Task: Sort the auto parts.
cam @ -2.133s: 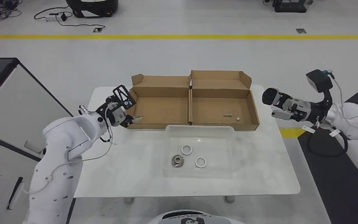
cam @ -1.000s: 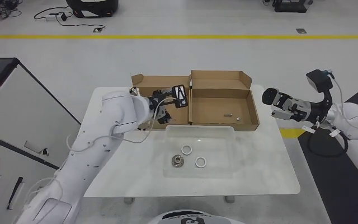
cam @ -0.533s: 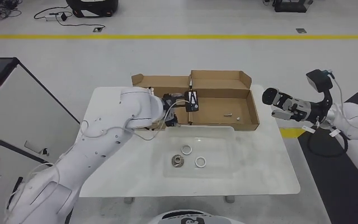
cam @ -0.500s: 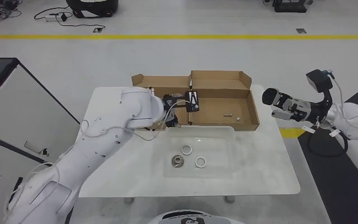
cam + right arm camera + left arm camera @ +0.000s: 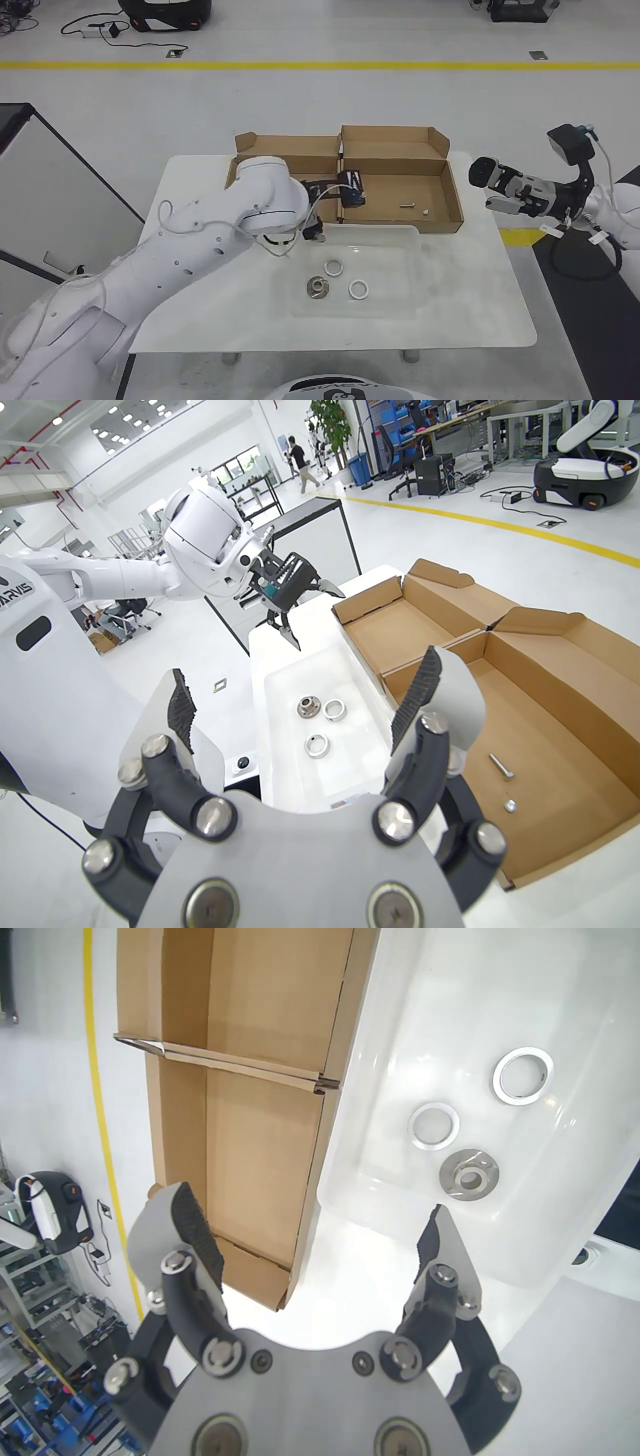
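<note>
Centre of the top view: left gripper (image 5: 310,1208), fingers wide and empty, hangs over the upper-left corner of the translucent white plastic tray (image 5: 356,228), apparently poised to pick. Inside lie a silver metal ring (image 5: 333,267), a second ring (image 5: 358,290) and a flanged steel hub (image 5: 318,287). Right gripper (image 5: 305,672), equally wide, hangs at right, clear.

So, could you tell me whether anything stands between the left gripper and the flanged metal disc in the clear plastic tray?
Nothing visible does. The left gripper hangs open at the tray corner; the flanged disc lies uncovered beside two rings.

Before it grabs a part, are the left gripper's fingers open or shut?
Open: the left gripper holds nothing, fingers wide apart.
</note>
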`<move>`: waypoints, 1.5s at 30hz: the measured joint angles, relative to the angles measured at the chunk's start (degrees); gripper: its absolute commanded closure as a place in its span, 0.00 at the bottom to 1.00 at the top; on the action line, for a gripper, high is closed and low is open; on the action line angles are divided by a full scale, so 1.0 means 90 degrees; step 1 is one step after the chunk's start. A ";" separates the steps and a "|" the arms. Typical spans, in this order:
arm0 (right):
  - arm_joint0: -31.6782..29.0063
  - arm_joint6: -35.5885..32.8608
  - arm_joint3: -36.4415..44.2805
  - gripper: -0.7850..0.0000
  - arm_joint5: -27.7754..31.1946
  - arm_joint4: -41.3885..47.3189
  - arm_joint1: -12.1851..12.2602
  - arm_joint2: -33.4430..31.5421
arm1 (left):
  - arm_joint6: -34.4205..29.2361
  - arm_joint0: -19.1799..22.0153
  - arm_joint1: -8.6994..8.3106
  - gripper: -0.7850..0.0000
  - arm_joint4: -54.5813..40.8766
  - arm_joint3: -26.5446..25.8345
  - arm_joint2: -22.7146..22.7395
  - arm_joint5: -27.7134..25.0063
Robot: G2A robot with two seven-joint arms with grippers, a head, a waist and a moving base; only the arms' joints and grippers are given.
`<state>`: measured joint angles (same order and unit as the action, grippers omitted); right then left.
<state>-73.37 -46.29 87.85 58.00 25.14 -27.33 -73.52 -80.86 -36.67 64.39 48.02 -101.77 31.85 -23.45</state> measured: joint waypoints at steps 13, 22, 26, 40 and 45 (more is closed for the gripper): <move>0.0000 0.0000 0.0000 0.00 0.0000 0.0000 0.0000 0.0000 | 0.0150 0.0230 0.0402 0.00 -0.0881 0.0180 -0.0476 0.0498; 0.0000 0.0000 0.0000 0.00 0.0000 0.0000 0.0000 0.0000 | 0.0332 0.0274 0.0631 0.00 -0.0829 0.0524 -0.0882 0.0380; 0.0000 0.0000 0.0000 0.00 0.0000 0.0000 0.0000 0.0000 | 0.0472 0.0253 0.0729 0.00 -0.0790 0.0666 -0.1030 0.0323; 0.0000 0.0000 0.0000 0.00 0.0000 0.0000 0.0000 0.0000 | 0.0747 0.0229 0.1045 0.00 -0.0543 0.0920 -0.1434 0.0160; 0.0000 0.0000 0.0000 0.00 0.0000 0.0000 0.0000 0.0000 | 0.0857 0.0255 0.1187 0.00 -0.0511 0.1157 -0.1518 0.0202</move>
<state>-73.37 -46.29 87.85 58.00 25.14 -27.33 -73.52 -73.14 -34.37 75.07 43.42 -91.35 18.19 -21.64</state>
